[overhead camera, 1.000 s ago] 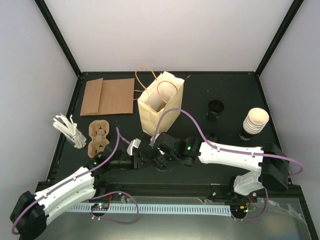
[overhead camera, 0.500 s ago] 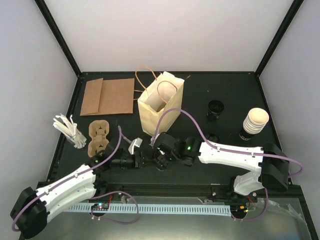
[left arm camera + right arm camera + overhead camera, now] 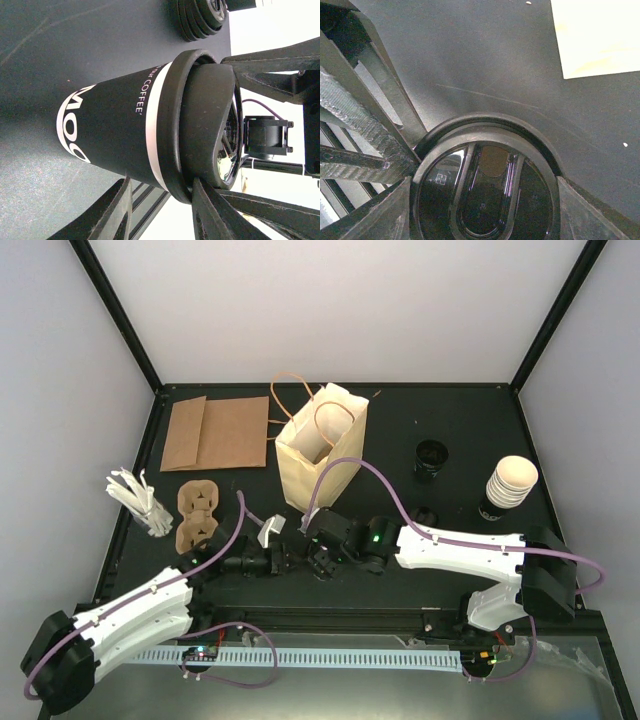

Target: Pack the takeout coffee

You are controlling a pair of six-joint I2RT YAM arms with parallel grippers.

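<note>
A black paper cup [image 3: 110, 125] printed "COFFEE" in white stands on the dark table with a black lid [image 3: 200, 120] on it. In the top view both grippers hide it. My right gripper [image 3: 485, 207] comes from above, its fingers [image 3: 580, 210] against both sides of the lid [image 3: 490, 150]. My left gripper [image 3: 160, 200] is open beside the cup, one fingertip [image 3: 200, 195] touching the lid's rim. In the top view the left gripper [image 3: 290, 558] and right gripper [image 3: 318, 562] meet in front of the cream paper bag [image 3: 320, 455], which stands open. No loose cream-white cup shows near the grippers.
A stack of cream-white cups [image 3: 510, 483] stands at the right. Black lids [image 3: 430, 458] lie behind the right arm and show in the left wrist view [image 3: 200, 17]. Flat brown bags [image 3: 215, 432], a pulp carrier [image 3: 197, 512] and white sticks [image 3: 140, 500] are on the left.
My left gripper has moved a little to the right, closing in on the cup under the right gripper. The right gripper has hardly moved.
</note>
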